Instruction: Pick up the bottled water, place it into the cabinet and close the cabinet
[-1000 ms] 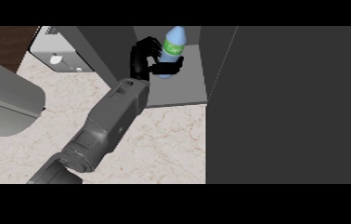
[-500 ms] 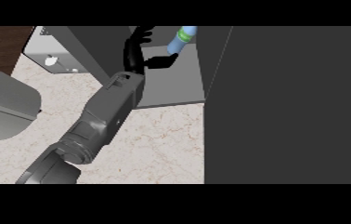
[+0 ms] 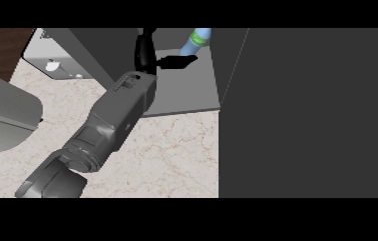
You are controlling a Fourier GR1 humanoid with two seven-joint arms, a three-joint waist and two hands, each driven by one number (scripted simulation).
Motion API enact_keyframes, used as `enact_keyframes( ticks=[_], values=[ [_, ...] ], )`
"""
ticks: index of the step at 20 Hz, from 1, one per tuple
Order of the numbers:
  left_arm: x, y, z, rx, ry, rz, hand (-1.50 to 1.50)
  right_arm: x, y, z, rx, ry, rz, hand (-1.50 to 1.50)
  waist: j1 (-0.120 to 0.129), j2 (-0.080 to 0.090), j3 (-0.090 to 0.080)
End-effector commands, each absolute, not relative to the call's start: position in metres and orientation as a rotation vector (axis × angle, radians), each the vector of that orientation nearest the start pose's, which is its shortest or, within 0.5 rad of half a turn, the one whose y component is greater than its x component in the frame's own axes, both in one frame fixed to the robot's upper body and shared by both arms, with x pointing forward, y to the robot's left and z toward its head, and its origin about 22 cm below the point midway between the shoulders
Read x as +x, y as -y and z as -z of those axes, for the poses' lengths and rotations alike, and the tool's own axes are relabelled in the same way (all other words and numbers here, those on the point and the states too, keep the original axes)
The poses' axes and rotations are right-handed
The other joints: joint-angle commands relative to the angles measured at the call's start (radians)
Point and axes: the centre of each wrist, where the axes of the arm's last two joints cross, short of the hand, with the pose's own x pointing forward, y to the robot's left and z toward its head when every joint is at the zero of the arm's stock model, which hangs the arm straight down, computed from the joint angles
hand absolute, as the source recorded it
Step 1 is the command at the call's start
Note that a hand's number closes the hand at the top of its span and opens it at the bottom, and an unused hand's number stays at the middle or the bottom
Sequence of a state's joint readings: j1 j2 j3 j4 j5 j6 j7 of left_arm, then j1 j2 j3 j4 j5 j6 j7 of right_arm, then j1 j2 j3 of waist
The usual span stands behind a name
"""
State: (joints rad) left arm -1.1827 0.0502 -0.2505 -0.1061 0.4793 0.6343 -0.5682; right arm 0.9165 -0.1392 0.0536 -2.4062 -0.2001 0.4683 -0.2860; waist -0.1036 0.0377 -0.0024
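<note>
The bottled water (image 3: 197, 41), pale blue with a green label, leans tilted at the back of the open cabinet, above its grey shelf floor (image 3: 184, 92). My left hand (image 3: 146, 52) is inside the cabinet just left of the bottle. Its fingers point straight up and its thumb (image 3: 177, 61) sticks out to the right, ending just under the bottle's lower end. I cannot tell whether the thumb touches the bottle. No fingers curl round it. The grey forearm (image 3: 111, 120) runs in from the lower left. My right hand does not show.
The cabinet's dark door (image 3: 303, 115) stands open and fills the right side. Its left wall (image 3: 96, 50) is beside my wrist. A white box (image 3: 52, 65) and a grey rounded object (image 3: 15, 115) sit at the left on the marble counter (image 3: 170, 155).
My left hand was curled round the bottle; it carried it deeper into the cabinet, then its fingers straightened and came off. The bottle now leans at the back.
</note>
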Motion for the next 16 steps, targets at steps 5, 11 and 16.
enact_keyframes(
  ticks=[5,11,16],
  values=[
    [0.442,-0.103,-0.061,0.132,1.921,-0.032,-1.5,0.039,0.269,-0.103,0.284,1.85,-0.14,-1.5,0.042,-0.014,0.0],
    [0.435,-0.088,-0.05,0.052,1.919,-0.032,-1.5,0.03,0.262,-0.116,0.278,1.836,-0.148,-1.5,0.057,-0.028,0.001],
    [0.426,-0.085,-0.042,0.021,1.917,-0.029,-1.5,0.035,0.255,-0.114,0.277,1.835,-0.112,-1.5,0.072,-0.038,0.002]
  ],
)
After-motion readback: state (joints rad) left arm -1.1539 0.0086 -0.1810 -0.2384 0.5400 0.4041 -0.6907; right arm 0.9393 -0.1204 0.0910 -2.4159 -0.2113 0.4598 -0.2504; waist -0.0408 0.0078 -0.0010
